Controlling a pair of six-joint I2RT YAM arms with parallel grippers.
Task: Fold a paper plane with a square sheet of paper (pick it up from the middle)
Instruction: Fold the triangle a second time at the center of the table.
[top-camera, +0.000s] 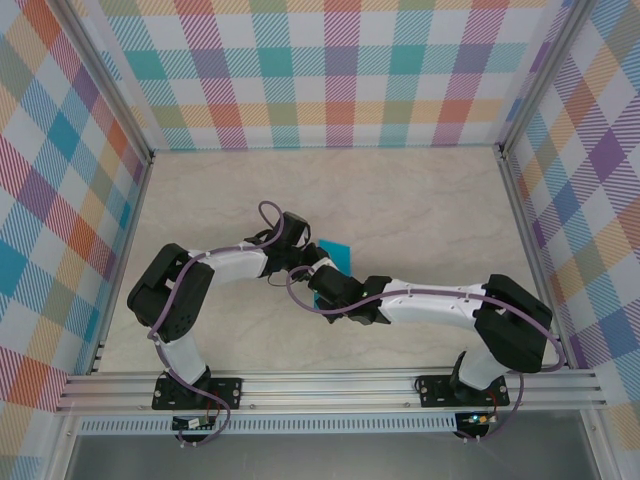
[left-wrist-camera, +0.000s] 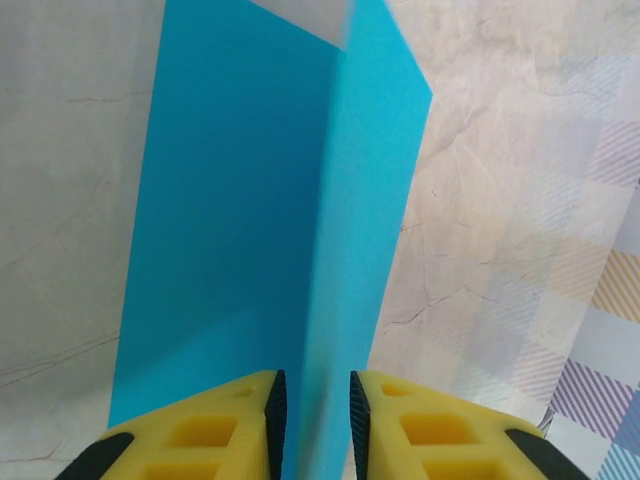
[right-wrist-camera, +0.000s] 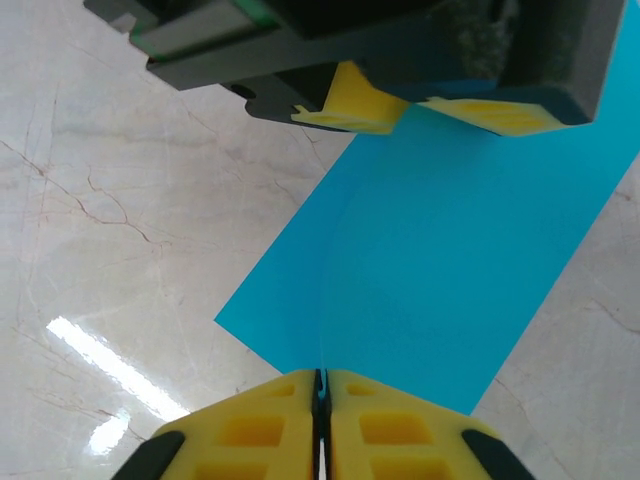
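Note:
The square sheet of paper (top-camera: 335, 250) is teal-blue and lies mid-table, pinched up along a centre ridge. In the right wrist view the sheet (right-wrist-camera: 450, 260) spreads ahead of my right gripper (right-wrist-camera: 321, 375), which is shut on the near end of the ridge, a sliver of blue between its pads. In the left wrist view the raised fold (left-wrist-camera: 230, 220) runs away from my left gripper (left-wrist-camera: 317, 385). Its pads stand apart on either side of the fold, open. From above, the left gripper (top-camera: 305, 262) and right gripper (top-camera: 322, 285) meet over the paper and hide most of it.
The pale marble tabletop (top-camera: 420, 210) lies all round the paper. Checked cloth walls (top-camera: 330, 70) and aluminium rails (top-camera: 330, 385) enclose it. The left gripper's black body (right-wrist-camera: 380, 40) hangs close in front of the right wrist camera.

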